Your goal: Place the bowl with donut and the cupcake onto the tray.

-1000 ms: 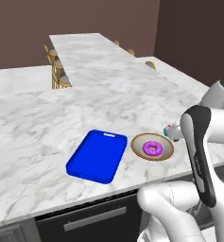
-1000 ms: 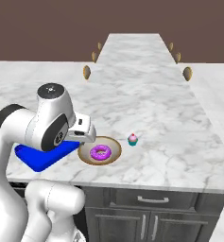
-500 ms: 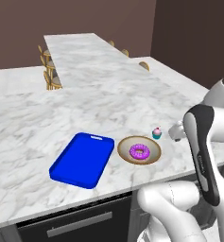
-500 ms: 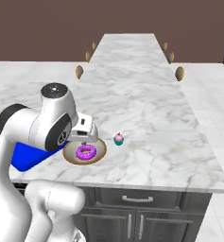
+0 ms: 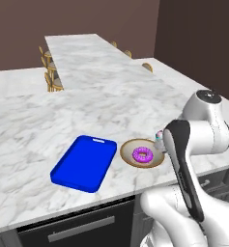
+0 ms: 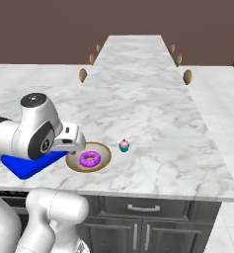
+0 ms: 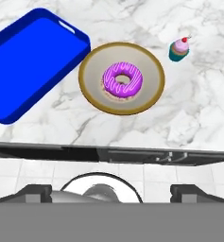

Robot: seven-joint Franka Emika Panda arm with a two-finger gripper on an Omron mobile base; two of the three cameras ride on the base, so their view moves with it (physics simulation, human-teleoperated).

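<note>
nothing is placed: the bowl (image 7: 122, 78) with donut (image 7: 122, 81) and the cupcake (image 7: 179, 49) sit on the counter (image 5: 34, 125) beside the bare tray (image 7: 28, 61). the gripper (image 7: 111, 193) stands with jaws wide apart, holding nothing.

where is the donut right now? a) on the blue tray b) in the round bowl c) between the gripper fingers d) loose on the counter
b: the donut lies in the middle of the bowl, which stands on the counter beside the blue tray, and the tray has nothing on it.
</note>
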